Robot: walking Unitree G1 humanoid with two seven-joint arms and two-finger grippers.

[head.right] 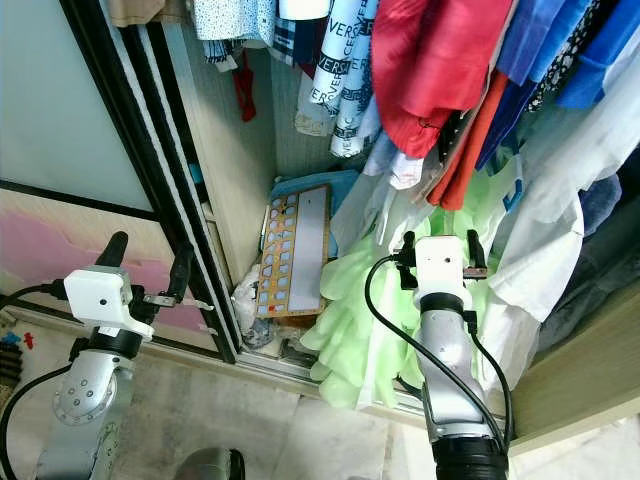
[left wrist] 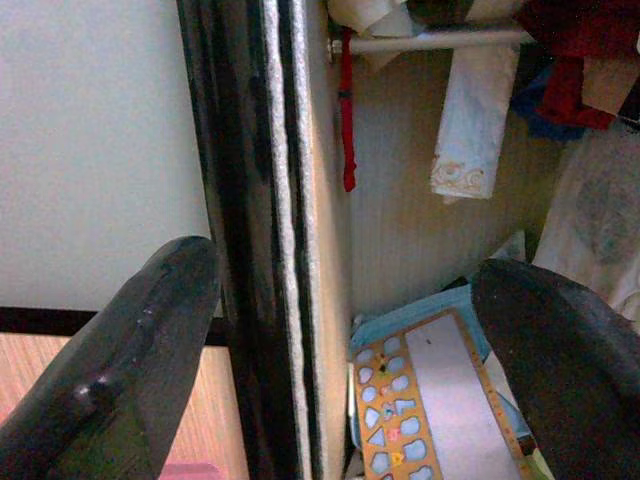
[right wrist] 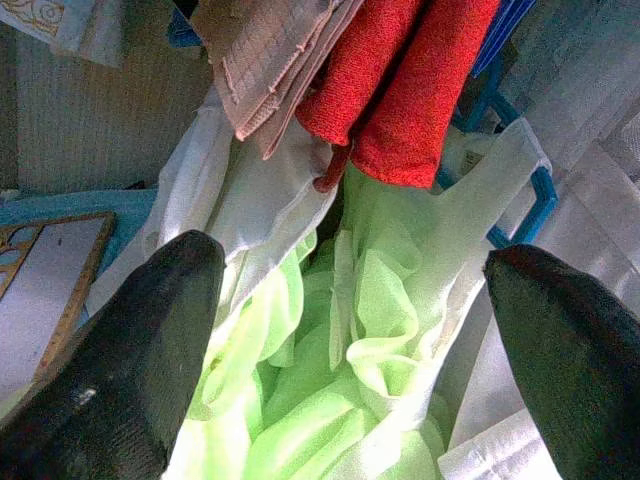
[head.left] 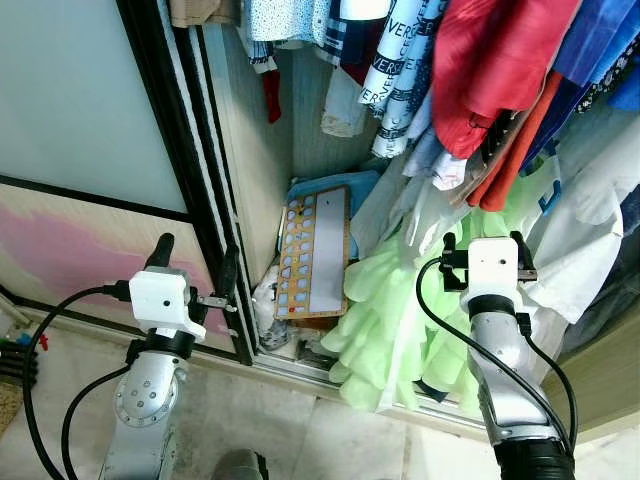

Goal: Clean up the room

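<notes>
The left claw (head.left: 194, 262) is held spread astride the edge of the sliding door (head.left: 190, 150). Right of the door, the shape board (head.left: 313, 252) leans inside the wardrobe. Further right, the right claw (head.left: 483, 241) is spread before the green fabric (head.left: 385, 310). The closing step appears in hand; the spilling fabric is probably to be pushed inside first.

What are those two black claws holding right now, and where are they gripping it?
Nothing. The left gripper has its fingers spread on either side of the wardrobe door edge, not closed on it. The right gripper is open before the green fabric.
</notes>
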